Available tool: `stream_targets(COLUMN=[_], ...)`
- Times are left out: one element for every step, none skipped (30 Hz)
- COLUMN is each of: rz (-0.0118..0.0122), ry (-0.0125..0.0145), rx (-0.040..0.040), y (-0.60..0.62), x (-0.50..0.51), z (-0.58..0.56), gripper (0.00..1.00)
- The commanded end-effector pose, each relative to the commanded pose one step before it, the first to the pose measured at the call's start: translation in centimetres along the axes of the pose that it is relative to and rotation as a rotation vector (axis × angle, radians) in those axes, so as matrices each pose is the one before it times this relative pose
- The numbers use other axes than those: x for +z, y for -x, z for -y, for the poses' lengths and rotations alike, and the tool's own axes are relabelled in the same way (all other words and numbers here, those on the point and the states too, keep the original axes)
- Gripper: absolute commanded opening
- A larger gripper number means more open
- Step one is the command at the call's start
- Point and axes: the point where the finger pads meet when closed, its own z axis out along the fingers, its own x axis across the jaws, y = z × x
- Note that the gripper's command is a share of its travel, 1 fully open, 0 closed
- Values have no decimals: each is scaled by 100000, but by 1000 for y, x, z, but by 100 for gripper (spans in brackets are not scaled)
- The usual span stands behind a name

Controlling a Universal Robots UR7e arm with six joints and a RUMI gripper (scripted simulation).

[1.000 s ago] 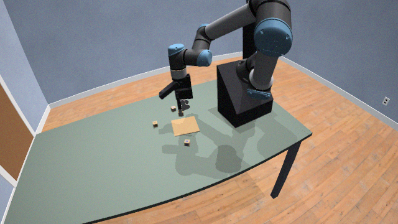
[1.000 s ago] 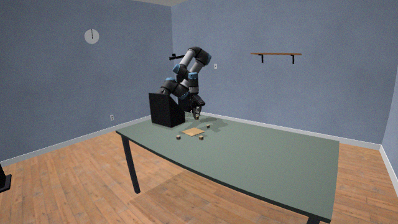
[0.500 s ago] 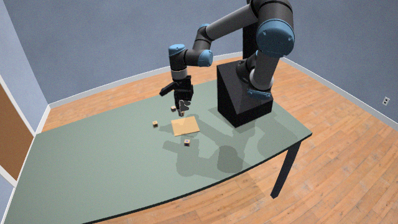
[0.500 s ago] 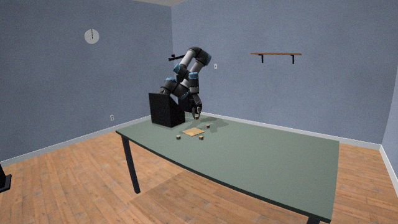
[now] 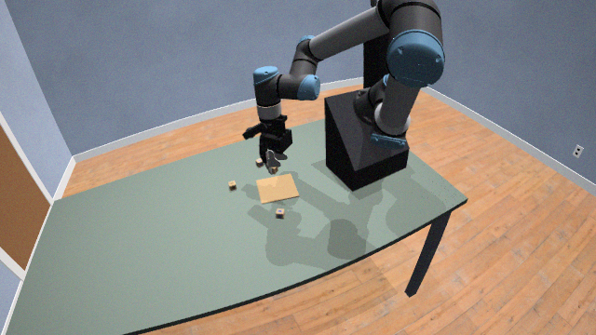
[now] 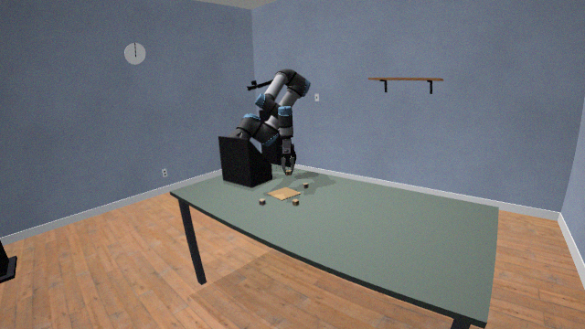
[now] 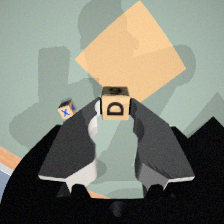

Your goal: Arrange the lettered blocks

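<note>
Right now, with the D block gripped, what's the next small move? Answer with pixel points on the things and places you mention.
Probably ease the gripper [image 5: 274, 171] [image 6: 288, 172] [image 7: 115, 99] sideways over the mat [image 5: 277, 188] [image 6: 283, 194] [image 7: 132, 50] before lowering: the D block [image 5: 275, 169] [image 6: 288, 173] [image 7: 115, 110] is between its fingers, and the top view shows it beyond the mat's edge.

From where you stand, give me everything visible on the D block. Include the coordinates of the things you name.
The D block [image 5: 274, 169] [image 6: 288, 173] [image 7: 115, 107] is a small cube, pale and wood-like, with a bold black D on the face toward the wrist camera. An adjacent, shaded face carries another dark character, too foreshortened to name safely. The pincer [image 5: 272, 170] [image 6: 288, 171] [image 7: 115, 99] grips it from two opposite sides. It is not placed on the mat [image 5: 277, 188] [image 6: 283, 194] [image 7: 132, 45].
</note>
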Motion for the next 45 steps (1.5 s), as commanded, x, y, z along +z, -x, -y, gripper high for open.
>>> stream_targets(rz=[-300,0,0,0,0,0,0,0,0,0,0,0,0,0,0,0,0,0,0,0,0,0,0,0,0,0,0,0,0,0,0,0,0,0,0,0,0,0,0,0,0,0,0,0,0], ry=[-683,1,1,1,1,1,1,1,1,1,1,1,1,1,1,1,0,0,1,1,1,1,1,1,1,1,1,1,1,1,1,0,0,0,0,0,0,0,0,0,0,0,0,0,0], rx=[9200,3130,3048,2963,2855,2177,2324,2349,2374,2348,2338,2337,2244,2150,2056,1962,0,0,1868,1774,1681,1587,1495,1404,1313,1224,1136,1050,965,883,803,725,650,0,0,577,573,508,442,380,322,267,217,172,131], y=[-48,-31,-32,-33,-33,-26,-29,-30,-31,-32,-33,-34,-33,-33,-32,-31,0,0,-31,-30,-29,-28,-26,-25,-24,-23,-21,-20,-18,-17,-16,-14,-13,0,0,-11,-11,-10,-9,-8,-6,-5,-4,-3,-3], x=[-37,0,0,0,0,0,0,0,0,0,0,1,1,1,1,0,0,0,0,0,0,0,0,0,0,0,0,0,0,0,0,0,0,0,0,0,0,0,0,0,0,0,0,0,0], z=[-91,-51,-51,-50,-48,-37,-40,-40,-41,-41,-41,-41,-39,-38,-36,-34,0,0,-33,-31,-29,-28,-26,-24,-23,-21,-20,-18,-17,-15,-14,-12,-11,0,0,-10,-10,-9,-7,-6,-5,-5,-4,-3,-2], gripper=[5,5,5,5,5,5,5,5,5,5,5,5,5,5,5,5,5,5,5,5,5,5,5,5,5,5,5,5,5,5,5,5,5,5,5,5,5,5,5,5,5,5,5,5,5])
